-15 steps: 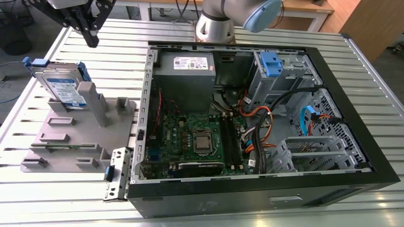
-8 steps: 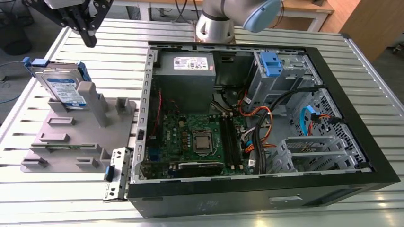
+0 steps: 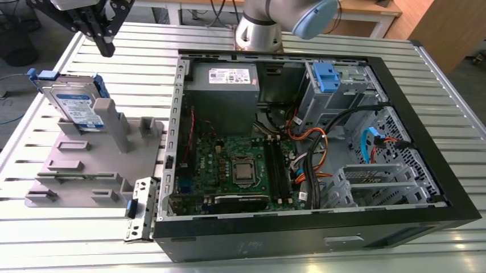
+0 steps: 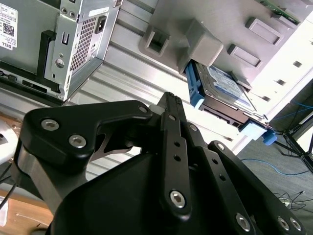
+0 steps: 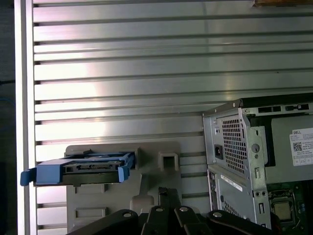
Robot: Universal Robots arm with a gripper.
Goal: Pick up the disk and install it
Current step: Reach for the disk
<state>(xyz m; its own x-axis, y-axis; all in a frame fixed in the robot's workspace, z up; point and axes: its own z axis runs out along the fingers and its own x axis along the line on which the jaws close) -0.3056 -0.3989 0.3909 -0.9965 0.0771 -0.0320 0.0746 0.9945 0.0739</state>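
The disk [image 3: 76, 106] is a silver hard drive with a white-and-blue label in a blue carrier frame. It stands on edge in a slot of the grey fixture [image 3: 91, 165] at the exterior view's left. My gripper [image 3: 108, 50] hangs above and just behind it, apart from it, fingers shut together with nothing between them. In the second wrist view the closed fingertips [image 4: 169, 98] point past the disk [image 4: 222, 95], which lies to their right. In the first wrist view the disk [image 5: 80, 169] lies to the left of the fingertips [image 5: 164, 192].
An open computer case [image 3: 425, 142] lies to the fixture's right, with the motherboard [image 3: 235, 165], a grey power supply [image 3: 224, 85] and a drive cage with a blue latch [image 3: 325, 77]. Cables cross the case's right half. The arm's base [image 3: 262, 28] stands behind the case.
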